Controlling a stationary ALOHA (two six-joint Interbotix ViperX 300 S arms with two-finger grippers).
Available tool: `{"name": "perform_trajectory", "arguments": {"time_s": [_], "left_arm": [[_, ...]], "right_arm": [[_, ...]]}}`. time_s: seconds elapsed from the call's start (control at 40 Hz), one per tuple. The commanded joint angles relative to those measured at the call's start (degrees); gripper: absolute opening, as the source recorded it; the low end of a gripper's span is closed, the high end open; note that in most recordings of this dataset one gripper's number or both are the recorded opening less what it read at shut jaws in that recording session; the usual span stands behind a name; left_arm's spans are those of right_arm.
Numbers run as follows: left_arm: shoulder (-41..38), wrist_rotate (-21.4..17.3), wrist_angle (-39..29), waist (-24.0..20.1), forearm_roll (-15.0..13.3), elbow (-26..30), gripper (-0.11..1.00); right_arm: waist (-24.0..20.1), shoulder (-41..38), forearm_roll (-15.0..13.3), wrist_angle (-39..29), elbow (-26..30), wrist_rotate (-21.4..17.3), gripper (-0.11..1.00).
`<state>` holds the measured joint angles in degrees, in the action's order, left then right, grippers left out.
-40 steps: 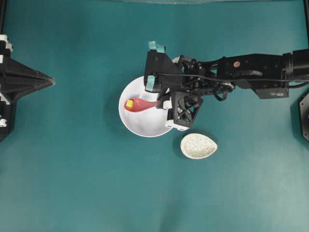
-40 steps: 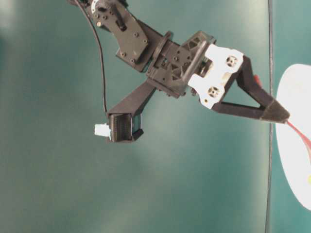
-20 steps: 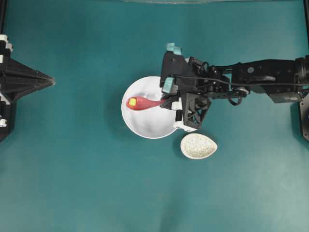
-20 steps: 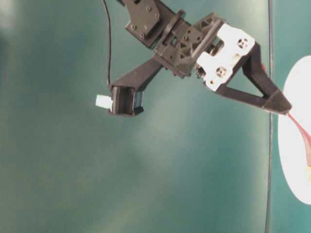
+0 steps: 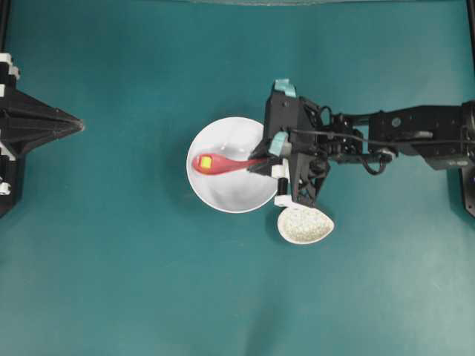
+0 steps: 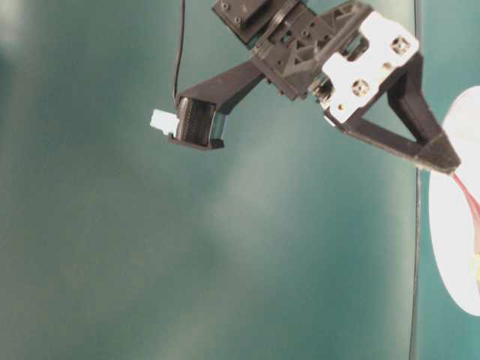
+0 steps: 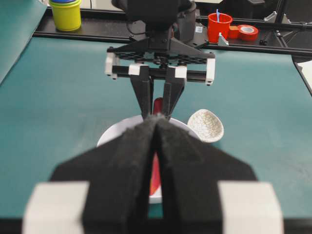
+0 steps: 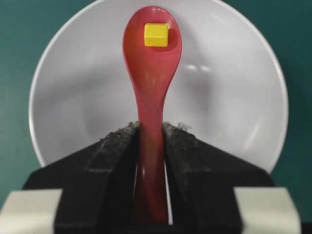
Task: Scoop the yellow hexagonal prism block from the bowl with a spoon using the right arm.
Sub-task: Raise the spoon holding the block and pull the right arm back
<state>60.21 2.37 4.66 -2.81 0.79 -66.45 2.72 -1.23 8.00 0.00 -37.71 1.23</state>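
Observation:
The yellow block (image 8: 156, 34) lies in the scoop of the pink-red spoon (image 8: 152, 73), over the left half of the white bowl (image 8: 224, 97). My right gripper (image 8: 151, 129) is shut on the spoon's handle. From overhead, the right gripper (image 5: 256, 165) sits at the bowl's (image 5: 230, 193) right rim, and the spoon (image 5: 223, 162) reaches left with the block (image 5: 204, 161) in it. At table level the gripper (image 6: 442, 159) hangs above the bowl (image 6: 450, 247). My left gripper (image 5: 74, 124) rests at the far left, shut and holding nothing.
A small speckled egg-shaped dish (image 5: 305, 225) lies just below-right of the bowl, under the right wrist. In the left wrist view, a yellow cup (image 7: 65, 13), a red cup (image 7: 216, 27) and a red tape roll (image 7: 247, 32) stand beyond the table's far edge.
The right arm has drawn back to the right and come down slightly, still gripping the spoon. The block has stayed in the scoop over the bowl. The left arm has not moved.

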Motion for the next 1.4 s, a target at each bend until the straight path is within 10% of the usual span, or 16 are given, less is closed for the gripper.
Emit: {"name": "perform_trajectory", "arguments": {"time_s": [0.0, 0.58, 1.38], "left_arm": [[-0.18, 0.09, 0.44, 0.0, -0.09, 1.58, 0.0], [-0.18, 0.09, 0.88, -0.09, 0.0, 1.58, 0.0], [-0.18, 0.09, 0.88, 0.0, -0.09, 1.58, 0.0]], "right_arm": [[-0.53, 1.93, -0.09, 2.11, 0.0, -0.09, 0.24], [-1.41, 7.03, 0.26, 18.63, -8.61, -0.88, 0.24], [-1.49, 18.72, 0.26, 10.72, -8.88, -0.62, 0.24]]}}
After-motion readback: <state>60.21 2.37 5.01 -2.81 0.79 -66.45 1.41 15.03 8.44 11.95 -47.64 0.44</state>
